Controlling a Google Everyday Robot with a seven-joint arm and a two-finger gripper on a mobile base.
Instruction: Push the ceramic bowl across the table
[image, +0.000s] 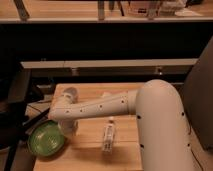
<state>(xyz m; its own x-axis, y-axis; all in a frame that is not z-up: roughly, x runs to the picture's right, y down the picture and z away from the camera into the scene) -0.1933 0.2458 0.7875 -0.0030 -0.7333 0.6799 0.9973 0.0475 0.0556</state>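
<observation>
Reaching in from the frame's right, the white arm (100, 107) stretches across the wooden table (125, 155) w/ its thick shoulder section at lower right and the slimmer forearm pointing toward the table's left side. Camera view only, so all of this is from one angle, looking down over the arm.

The gripper (68, 125) hangs at the forearm's far end, low over the tabletop, just beside the ceramic bowl (46, 138) on the bowl's right; can't tell whether it touches the rim. Gripper state: can't tell, wide or narrow.

The bowl is green, upright, at the table's front-left corner, close to the left edge.

A small bottle (108, 136) lies on its side approx mid-table, in front of the forearm, apart from the bowl and gripper.

Behind the table runs a pale ledge (110, 64), w/ a dark gap above it. Dark stand (17, 100) at far left, grey panel (200, 95) at right.
</observation>
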